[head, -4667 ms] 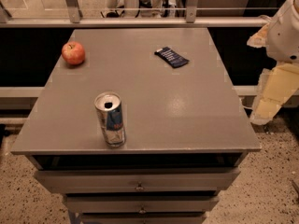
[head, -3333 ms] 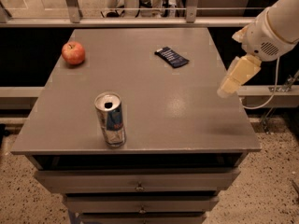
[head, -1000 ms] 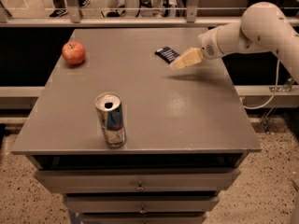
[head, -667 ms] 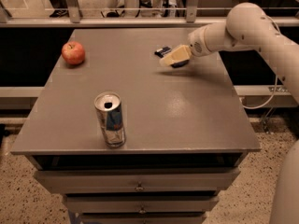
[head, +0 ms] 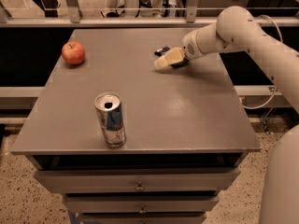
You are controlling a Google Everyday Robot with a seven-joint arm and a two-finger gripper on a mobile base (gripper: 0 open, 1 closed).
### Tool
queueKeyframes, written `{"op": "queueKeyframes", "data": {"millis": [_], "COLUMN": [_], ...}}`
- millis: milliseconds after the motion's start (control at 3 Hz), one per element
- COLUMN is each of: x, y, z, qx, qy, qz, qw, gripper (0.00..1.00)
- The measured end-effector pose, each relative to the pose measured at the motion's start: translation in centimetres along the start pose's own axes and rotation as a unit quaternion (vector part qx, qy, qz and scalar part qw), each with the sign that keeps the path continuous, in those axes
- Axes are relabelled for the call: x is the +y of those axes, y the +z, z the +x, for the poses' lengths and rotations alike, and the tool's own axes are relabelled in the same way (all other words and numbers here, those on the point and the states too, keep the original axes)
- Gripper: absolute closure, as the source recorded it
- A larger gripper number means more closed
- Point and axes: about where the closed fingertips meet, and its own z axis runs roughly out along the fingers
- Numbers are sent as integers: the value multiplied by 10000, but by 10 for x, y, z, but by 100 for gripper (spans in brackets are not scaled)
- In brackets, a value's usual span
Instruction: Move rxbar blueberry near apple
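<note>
The rxbar blueberry (head: 162, 51) is a dark flat bar lying at the back right of the grey table (head: 187, 106). Only its left end and a dark edge show, because my gripper (head: 164, 60) sits over it and points left, low at the table top. The cream arm reaches in from the right. The apple (head: 73, 53), red with a yellowish patch, rests at the back left of the table, well apart from the bar and the gripper.
A silver-and-blue drink can (head: 110, 119) stands upright near the table's front left. Drawers (head: 139, 186) run below the table top. A metal rail (head: 140, 17) crosses behind the back edge. The robot's body (head: 280, 181) fills the right foreground.
The arm has swung in from the right edge across the table and the gripper now sits lower over the bar, covering most of it. The apple and the can have not moved.
</note>
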Motion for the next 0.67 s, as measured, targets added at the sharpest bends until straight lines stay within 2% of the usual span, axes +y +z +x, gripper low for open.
{"op": "queueKeyframes", "data": {"millis": [333,667], "x": [-4,-6], "y": [10,13], "z": [9,11], "qx": [61,60], "qy": [155,214], "qz": [49,76], "qw": [9998,9997], "gripper": [24,55]}}
